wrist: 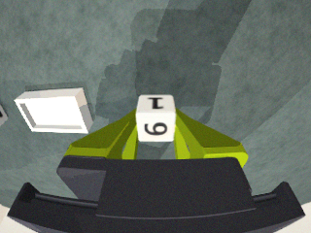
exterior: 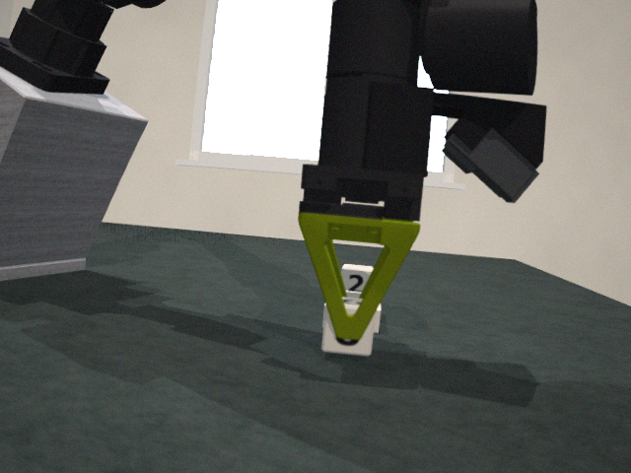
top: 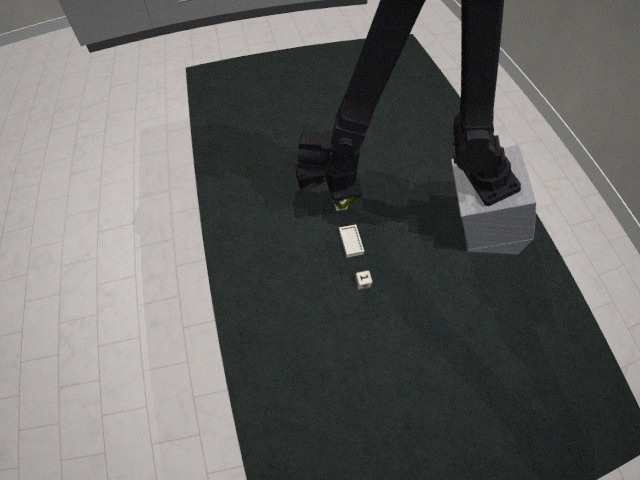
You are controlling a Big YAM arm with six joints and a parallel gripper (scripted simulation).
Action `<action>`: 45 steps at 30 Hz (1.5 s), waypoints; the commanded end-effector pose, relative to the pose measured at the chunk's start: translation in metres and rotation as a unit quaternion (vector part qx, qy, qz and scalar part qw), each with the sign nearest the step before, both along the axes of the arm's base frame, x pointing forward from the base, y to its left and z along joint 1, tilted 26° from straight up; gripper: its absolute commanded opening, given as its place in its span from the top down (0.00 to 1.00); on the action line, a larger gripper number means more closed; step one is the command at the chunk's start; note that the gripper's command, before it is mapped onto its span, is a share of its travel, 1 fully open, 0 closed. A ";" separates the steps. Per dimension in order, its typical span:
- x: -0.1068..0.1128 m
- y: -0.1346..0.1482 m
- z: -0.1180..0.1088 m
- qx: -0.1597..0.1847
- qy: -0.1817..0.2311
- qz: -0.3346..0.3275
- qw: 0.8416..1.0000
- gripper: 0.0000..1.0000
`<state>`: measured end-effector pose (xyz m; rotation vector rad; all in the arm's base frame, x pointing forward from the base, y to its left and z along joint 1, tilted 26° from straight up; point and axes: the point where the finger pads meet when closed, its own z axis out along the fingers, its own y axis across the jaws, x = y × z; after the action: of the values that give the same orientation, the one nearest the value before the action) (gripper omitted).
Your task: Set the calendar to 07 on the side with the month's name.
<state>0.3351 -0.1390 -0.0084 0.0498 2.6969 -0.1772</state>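
My gripper (top: 342, 202) is shut on a white digit cube (exterior: 347, 340), low at the dark mat; I cannot tell whether the cube touches it. In the wrist view the held cube (wrist: 155, 118) sits between the green fingers, with a 6 or 9 on top and a 1 on its far face. The white tray (top: 351, 241) lies flat and empty just in front of the gripper, and also shows in the wrist view (wrist: 53, 109). The second cube (top: 364, 279) stands on the mat beyond the tray with a 1 on top; it shows a 2 toward the exterior camera (exterior: 355, 281).
The arm's grey base block (top: 496, 206) stands on the mat to the right. The mat (top: 392, 320) is bordered by pale tiled floor on the left. A grey cabinet (top: 155, 18) stands at the back.
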 end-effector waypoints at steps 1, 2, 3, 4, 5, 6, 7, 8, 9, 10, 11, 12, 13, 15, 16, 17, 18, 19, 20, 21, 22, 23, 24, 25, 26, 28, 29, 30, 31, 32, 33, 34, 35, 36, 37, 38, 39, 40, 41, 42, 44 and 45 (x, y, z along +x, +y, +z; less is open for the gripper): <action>0.004 0.002 0.005 -0.004 -0.010 0.001 1.000 0.74; 0.004 0.002 0.005 -0.004 -0.010 0.001 1.000 0.74; 0.004 0.002 0.005 -0.004 -0.010 0.001 1.000 0.74; 0.004 0.002 0.005 -0.004 -0.010 0.001 1.000 0.74; 0.004 0.002 0.005 -0.004 -0.010 0.001 1.000 0.74; 0.004 0.002 0.005 -0.004 -0.010 0.001 1.000 0.74; 0.004 0.002 0.005 -0.004 -0.010 0.001 1.000 0.74; 0.004 0.002 0.005 -0.004 -0.010 0.001 1.000 0.74; 0.004 0.002 0.005 -0.004 -0.010 0.001 1.000 0.74; 0.004 0.002 0.005 -0.004 -0.010 0.001 1.000 0.74; 0.004 0.002 0.005 -0.004 -0.010 0.001 1.000 0.74; 0.004 0.002 0.005 -0.004 -0.010 0.001 1.000 0.74; 0.004 0.002 0.005 -0.004 -0.010 0.001 1.000 0.74; 0.004 0.002 0.005 -0.004 -0.010 0.001 1.000 0.74; 0.004 0.002 0.005 -0.004 -0.010 0.001 1.000 0.74; 0.004 0.002 0.005 -0.004 -0.010 0.001 1.000 0.74; 0.004 0.002 0.005 -0.004 -0.010 0.001 1.000 0.74; 0.004 0.002 0.005 -0.004 -0.010 0.001 1.000 0.74; 0.004 0.002 0.005 -0.004 -0.010 0.001 1.000 0.74; 0.004 0.002 0.005 -0.004 -0.010 0.001 1.000 0.74; 0.004 0.002 0.005 -0.004 -0.010 0.001 1.000 0.74; 0.004 0.002 0.005 -0.004 -0.010 0.001 1.000 0.74; 0.004 0.002 0.005 -0.004 -0.010 0.001 1.000 0.74; 0.004 0.001 0.004 -0.003 -0.010 0.001 1.000 0.74; 0.005 0.001 0.003 -0.003 -0.009 0.001 1.000 0.74; 0.004 0.002 -0.001 -0.001 -0.005 0.001 1.000 0.74; 0.004 0.002 -0.002 -0.001 -0.004 0.000 1.000 0.74; 0.004 0.002 -0.002 -0.001 -0.004 0.000 1.000 0.74; 0.004 0.002 -0.002 -0.001 -0.004 0.000 1.000 0.74; 0.005 0.001 0.004 -0.004 -0.010 0.000 1.000 0.74; 0.006 0.001 0.003 -0.004 -0.011 0.000 1.000 0.74; 0.006 0.001 0.001 -0.003 -0.009 0.000 1.000 0.74; 0.006 0.001 -0.002 -0.002 -0.006 0.000 1.000 0.74; 0.006 0.001 -0.002 -0.001 -0.006 0.000 1.000 0.74; 0.006 0.001 -0.002 -0.001 -0.005 0.000 1.000 0.74; 0.006 0.001 -0.001 -0.002 -0.006 0.000 1.000 0.74; 0.008 0.000 0.001 -0.003 -0.010 0.000 1.000 0.74; 0.008 0.000 0.002 -0.004 -0.012 0.000 1.000 0.74; 0.008 0.000 0.001 -0.003 -0.011 0.000 1.000 0.74; 0.008 0.000 0.000 -0.003 -0.010 0.000 1.000 0.74; 0.006 0.001 -0.002 -0.001 -0.005 0.000 1.000 0.74; 0.007 0.001 -0.002 -0.001 -0.006 0.000 1.000 0.74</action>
<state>0.3363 -0.1394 -0.0118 0.0490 2.6963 -0.1778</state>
